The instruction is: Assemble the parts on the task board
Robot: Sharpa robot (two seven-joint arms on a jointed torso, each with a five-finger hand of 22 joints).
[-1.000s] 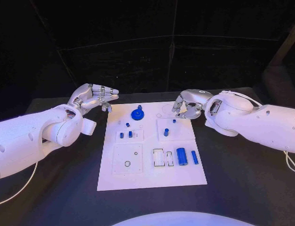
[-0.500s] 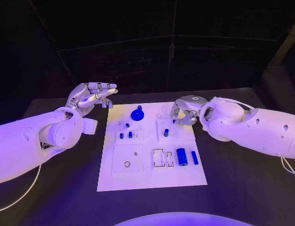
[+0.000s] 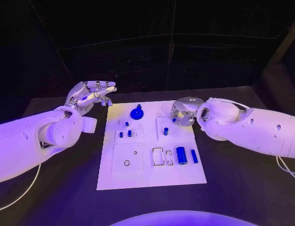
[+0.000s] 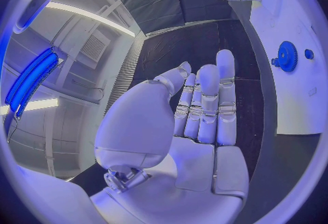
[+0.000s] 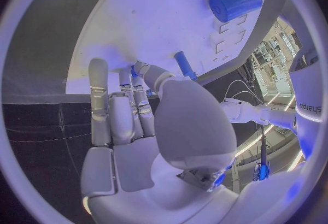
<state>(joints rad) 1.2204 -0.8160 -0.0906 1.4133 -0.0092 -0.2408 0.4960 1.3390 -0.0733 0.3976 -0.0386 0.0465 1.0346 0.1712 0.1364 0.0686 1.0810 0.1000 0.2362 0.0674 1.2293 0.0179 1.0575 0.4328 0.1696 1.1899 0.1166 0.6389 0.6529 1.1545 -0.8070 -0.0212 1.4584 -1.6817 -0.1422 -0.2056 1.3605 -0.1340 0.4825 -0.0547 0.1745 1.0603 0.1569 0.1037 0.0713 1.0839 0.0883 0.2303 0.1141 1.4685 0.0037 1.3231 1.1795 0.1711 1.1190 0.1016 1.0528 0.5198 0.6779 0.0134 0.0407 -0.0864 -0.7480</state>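
Early stage: blue cylinder (image 3: 181, 156) and pin (image 3: 195, 157) loose on task board (image 3: 188, 176); left hand (image 3: 91, 94) empty, right hand (image 3: 181, 111) grip unclear.

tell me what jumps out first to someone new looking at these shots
The white task board in the middle of the black table, dotted with small blue parts, the blue gear at its far edge standing out. Either side, a silver hand: the left hand raised beside the board's far left corner, the right hand over its far right corner.

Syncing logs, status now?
Left hand open, off the board. Right hand curled over its far right corner, grip unclear. Gear untouched. Nothing blocking.
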